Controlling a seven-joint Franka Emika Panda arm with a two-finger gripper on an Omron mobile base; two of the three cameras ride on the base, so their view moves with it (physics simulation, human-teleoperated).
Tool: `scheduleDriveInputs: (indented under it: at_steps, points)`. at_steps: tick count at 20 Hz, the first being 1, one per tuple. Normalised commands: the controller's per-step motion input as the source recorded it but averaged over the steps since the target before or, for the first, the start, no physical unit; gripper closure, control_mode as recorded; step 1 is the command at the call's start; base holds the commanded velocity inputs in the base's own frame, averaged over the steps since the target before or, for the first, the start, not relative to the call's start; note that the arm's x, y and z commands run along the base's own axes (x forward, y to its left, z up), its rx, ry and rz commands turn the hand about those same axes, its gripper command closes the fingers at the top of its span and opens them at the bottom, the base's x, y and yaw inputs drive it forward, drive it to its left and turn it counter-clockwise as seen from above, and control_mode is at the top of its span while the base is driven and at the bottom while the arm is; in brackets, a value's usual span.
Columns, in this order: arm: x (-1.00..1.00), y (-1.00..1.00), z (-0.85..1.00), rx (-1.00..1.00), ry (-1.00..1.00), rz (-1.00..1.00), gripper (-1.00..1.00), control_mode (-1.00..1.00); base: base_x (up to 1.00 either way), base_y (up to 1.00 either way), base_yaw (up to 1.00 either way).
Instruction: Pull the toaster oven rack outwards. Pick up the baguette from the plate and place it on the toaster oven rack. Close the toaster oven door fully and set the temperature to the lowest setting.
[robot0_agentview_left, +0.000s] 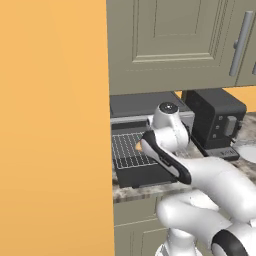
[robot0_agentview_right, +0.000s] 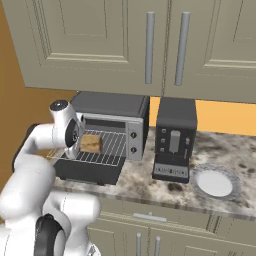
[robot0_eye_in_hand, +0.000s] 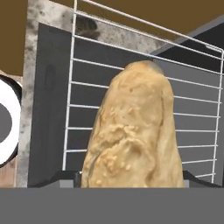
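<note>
Hovering over the pulled-out toaster oven rack (robot0_agentview_right: 97, 150), the pincer (robot0_eye_in_hand: 131, 177) has the baguette (robot0_eye_in_hand: 133, 140) between its two dark finger tips, one showing at each side of the loaf's near end, so the pincer is pinching the bread rather than standing free. In the hand view the tan crust rises straight ahead of the pincer, and the silver bars of the rack run behind and beneath it; whether the loaf already touches the bars I cannot tell. Below the rack and further out from the pincer lies the toaster oven door (robot0_agentview_right: 87, 172), dropped flat and open, a dark panel over the speckled bench (robot0_agentview_right: 150, 185). Beyond the pincer sits the toaster oven (robot0_agentview_right: 112, 107) itself, its silver knob panel to the right of the cavity. Further right of the pincer stands a taller black appliance (robot0_agentview_right: 174, 137), and well past that, far from the pincer, the round pale plate (robot0_agentview_right: 216, 183) rests on the bench. Grey-green cabinet doors (robot0_agentview_right: 100, 40) hang overhead, above the pincer and the oven alike.
</note>
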Motion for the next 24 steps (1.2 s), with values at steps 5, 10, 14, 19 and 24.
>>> scheduleDriveInputs:
  at_steps: [5, 10, 14, 19, 24]
  points:
    - [0.36, 0.0, -0.17, 0.0, 0.08, 0.0, 1.0, -1.0, 0.0, 0.0, 0.0]
    - [0.29, 0.0, -0.15, 0.0, 0.03, 0.0, 1.0, -1.0, 0.0, 0.0, 0.0]
    - [0.22, 0.0, -0.16, 0.0, 0.01, 0.0, 1.0, -1.0, 0.0, 0.0, 0.0]
    - [0.22, 0.0, -0.21, 0.0, 0.0, 0.0, 1.0, -1.0, 0.0, 0.0, 0.0]
    - [0.14, 0.0, -0.22, 0.0, 0.0, 0.0, 1.0, -1.0, 0.0, 0.0, 0.0]
